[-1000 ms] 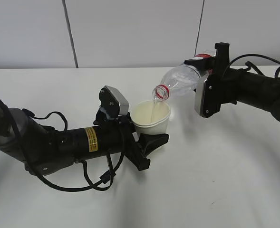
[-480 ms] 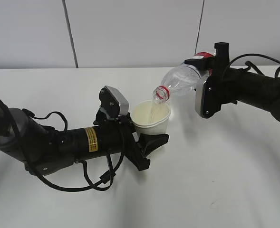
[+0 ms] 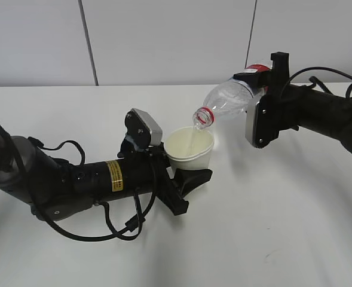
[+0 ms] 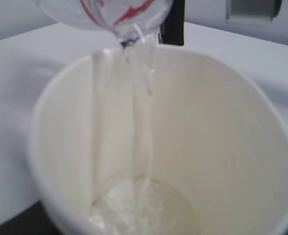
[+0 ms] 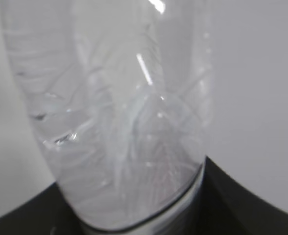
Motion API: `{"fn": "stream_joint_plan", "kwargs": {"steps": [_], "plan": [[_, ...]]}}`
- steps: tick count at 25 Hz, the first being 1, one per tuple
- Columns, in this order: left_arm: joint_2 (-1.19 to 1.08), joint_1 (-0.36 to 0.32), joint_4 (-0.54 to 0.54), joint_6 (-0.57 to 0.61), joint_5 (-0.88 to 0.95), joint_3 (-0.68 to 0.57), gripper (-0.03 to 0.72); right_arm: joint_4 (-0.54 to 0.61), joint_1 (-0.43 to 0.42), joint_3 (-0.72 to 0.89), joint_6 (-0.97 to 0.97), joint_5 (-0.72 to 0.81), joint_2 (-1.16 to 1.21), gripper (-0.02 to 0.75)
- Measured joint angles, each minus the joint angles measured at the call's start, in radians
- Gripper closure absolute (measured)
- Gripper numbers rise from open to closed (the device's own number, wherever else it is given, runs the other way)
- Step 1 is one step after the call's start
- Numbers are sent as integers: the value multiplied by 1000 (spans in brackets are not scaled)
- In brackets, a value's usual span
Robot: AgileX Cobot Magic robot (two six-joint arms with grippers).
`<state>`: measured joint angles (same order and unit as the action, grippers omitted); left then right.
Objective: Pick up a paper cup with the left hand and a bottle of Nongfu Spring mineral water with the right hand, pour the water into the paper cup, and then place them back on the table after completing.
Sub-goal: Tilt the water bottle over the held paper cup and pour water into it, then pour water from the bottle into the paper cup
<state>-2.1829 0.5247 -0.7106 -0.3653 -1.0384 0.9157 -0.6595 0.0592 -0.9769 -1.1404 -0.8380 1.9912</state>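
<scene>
Above the bare white worktop (image 3: 271,227), the left tool (image 3: 184,179) is clamped on the paper cup (image 3: 190,149), the right tool (image 3: 265,84) on the tilted bottle (image 3: 226,101), water (image 4: 144,122) streaming unobstructed into the cup.

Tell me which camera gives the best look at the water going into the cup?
The left wrist view: it looks straight into the paper cup, showing the water streaming from the bottle and pooling at the bottom. The exterior view shows only a faint stream. The right wrist view shows just the bottle's clear body.
</scene>
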Motion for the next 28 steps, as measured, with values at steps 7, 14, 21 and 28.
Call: {"fn": "stream_joint_plan", "kwargs": {"steps": [7, 14, 21, 28], "plan": [[0, 0, 0, 0, 0, 0, 293, 6, 0, 0, -4, 0, 0, 363], [0, 0, 0, 0, 0, 0, 293, 8, 0, 0, -6, -1, 0, 363], [0, 0, 0, 0, 1, 0, 293, 8, 0, 0, -8, -5, 0, 363], [0, 0, 0, 0, 5, 0, 293, 8, 0, 0, -10, -7, 0, 363]]}}
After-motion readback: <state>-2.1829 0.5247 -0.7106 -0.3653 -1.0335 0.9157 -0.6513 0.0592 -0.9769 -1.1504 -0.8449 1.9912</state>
